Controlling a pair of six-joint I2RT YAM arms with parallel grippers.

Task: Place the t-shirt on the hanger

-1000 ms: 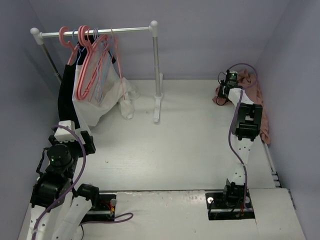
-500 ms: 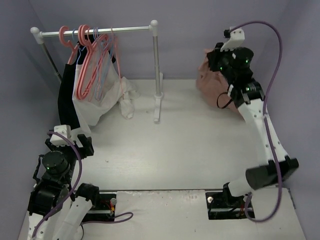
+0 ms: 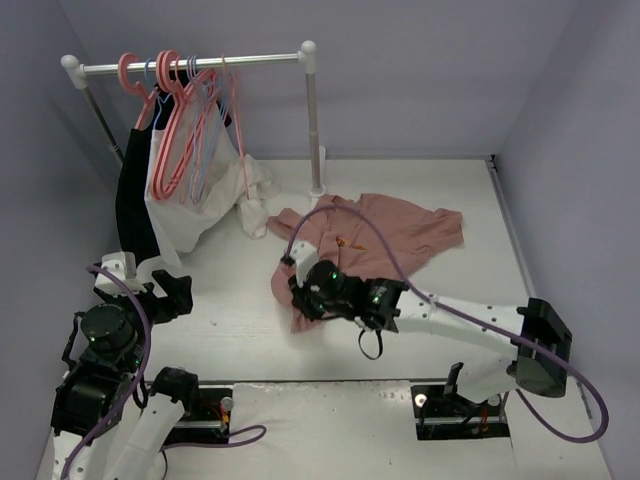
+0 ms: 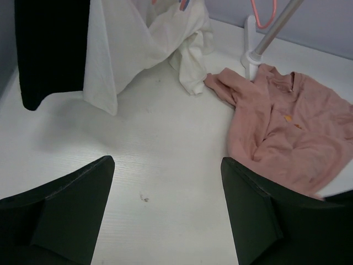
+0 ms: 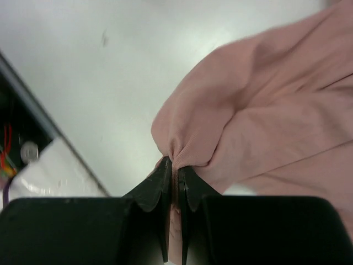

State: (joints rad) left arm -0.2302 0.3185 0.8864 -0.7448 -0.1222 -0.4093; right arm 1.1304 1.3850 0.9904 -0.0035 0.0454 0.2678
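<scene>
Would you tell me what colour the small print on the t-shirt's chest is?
The print is orange-yellow; the left wrist view shows it best.

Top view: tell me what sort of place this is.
Probably a robot lab test cell: left arm and right arm bolted to a white table, plain walls boxing it in, a clothes rail holding hangers.

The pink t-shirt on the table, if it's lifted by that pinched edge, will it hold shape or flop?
Probably floppy: the t-shirt lies rumpled and bunches into folds where the right end effector pinches it. Lifted, it would likely drape and hang. It looks thin, so probably light.
</scene>
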